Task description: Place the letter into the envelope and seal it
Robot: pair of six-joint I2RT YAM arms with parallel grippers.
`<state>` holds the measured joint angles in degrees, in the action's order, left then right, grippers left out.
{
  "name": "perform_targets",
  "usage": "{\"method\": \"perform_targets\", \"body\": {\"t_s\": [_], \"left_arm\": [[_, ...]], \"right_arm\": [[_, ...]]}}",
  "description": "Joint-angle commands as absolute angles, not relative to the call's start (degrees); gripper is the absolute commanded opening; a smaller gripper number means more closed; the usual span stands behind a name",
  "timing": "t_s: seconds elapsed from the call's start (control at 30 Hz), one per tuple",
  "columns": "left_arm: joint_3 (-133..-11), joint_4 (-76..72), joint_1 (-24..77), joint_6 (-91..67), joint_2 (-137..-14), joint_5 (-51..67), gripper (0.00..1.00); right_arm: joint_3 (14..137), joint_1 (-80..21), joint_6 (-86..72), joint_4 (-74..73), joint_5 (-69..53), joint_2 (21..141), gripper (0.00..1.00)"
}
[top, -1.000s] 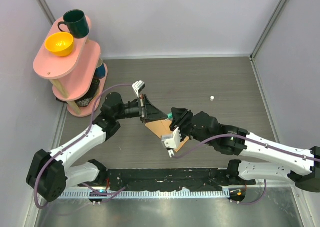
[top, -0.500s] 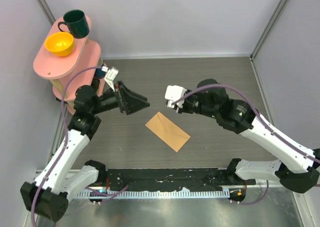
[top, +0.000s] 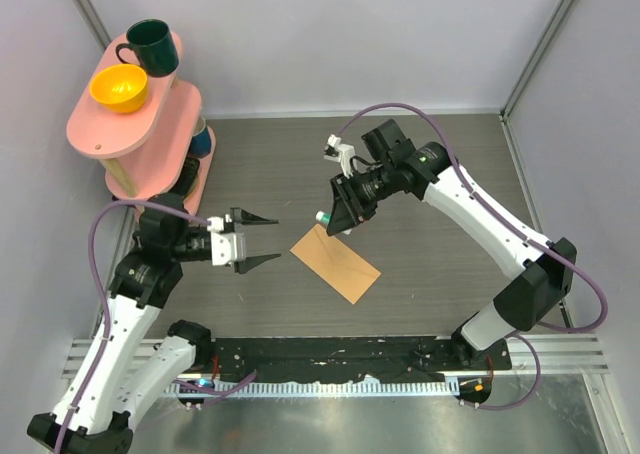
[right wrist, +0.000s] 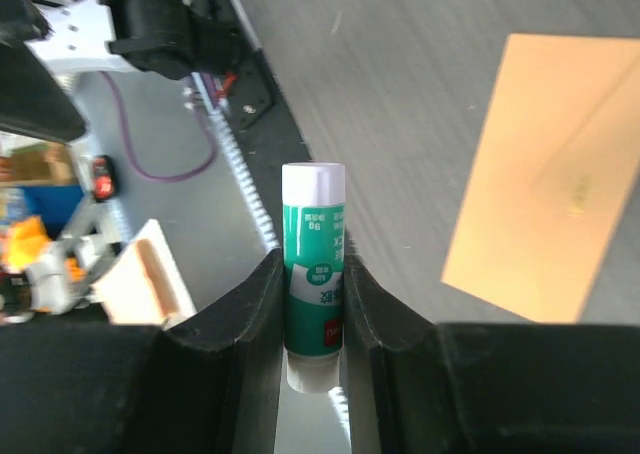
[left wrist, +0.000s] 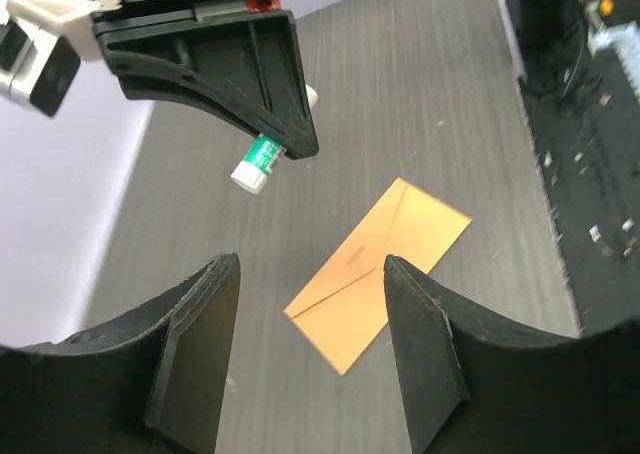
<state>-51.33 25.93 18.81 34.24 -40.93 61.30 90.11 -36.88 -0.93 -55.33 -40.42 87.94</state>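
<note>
Top view
- envelope (top: 335, 264): lies flat and diagonal on the grey table (top: 450, 164), tan face up, nothing touching it.
- left gripper (top: 278, 239): left of the envelope and apart from it. Jaws are spread wide with nothing between them, tips aimed toward the envelope.
- right gripper (top: 335, 212): just beyond the envelope's far corner, clamped on a glue stick (top: 322, 217) whose end pokes out on the left.
- pink shelf (top: 140, 134): well to the left of the envelope and beyond it, with a green mug (top: 150, 46) and a yellow bowl (top: 118, 87) on top.

Left wrist view
- left fingers (left wrist: 200, 354): both black pads frame the envelope's near end, with a wide gap between them and no contact.
- envelope: flap folded down, seam lines showing as a shallow V.
- glue stick: green and white, sticking out of the right gripper's black jaws, up and left of the envelope and clear of it.

Right wrist view
- right fingers (right wrist: 258, 304): pressed against both sides of the glue stick, which stands upright between them, pale cap at the outer end.
- envelope: to the right of the stick, partly cut off by the frame edge.
</note>
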Motion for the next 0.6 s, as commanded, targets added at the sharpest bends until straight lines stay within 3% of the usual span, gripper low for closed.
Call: {"method": "perform_targets", "body": {"t_s": [0.0,0.3,0.57], "left_arm": [[-50.3,33.7,19.2,59.2,-39.5,62.4,0.62],[-53.3,33.2,21.7,61.7,-44.6,61.2,0.62],[-54.8,28.0,31.3,59.8,-50.1,54.4,0.60]], "right_arm": [[91.1,-36.5,-13.1,-54.8,-50.6,87.6,0.01],[86.8,-36.2,-20.0,-52.4,-59.1,88.9,0.01],[86.9,-36.3,-20.1,-51.9,-60.2,89.5,0.01]]}}
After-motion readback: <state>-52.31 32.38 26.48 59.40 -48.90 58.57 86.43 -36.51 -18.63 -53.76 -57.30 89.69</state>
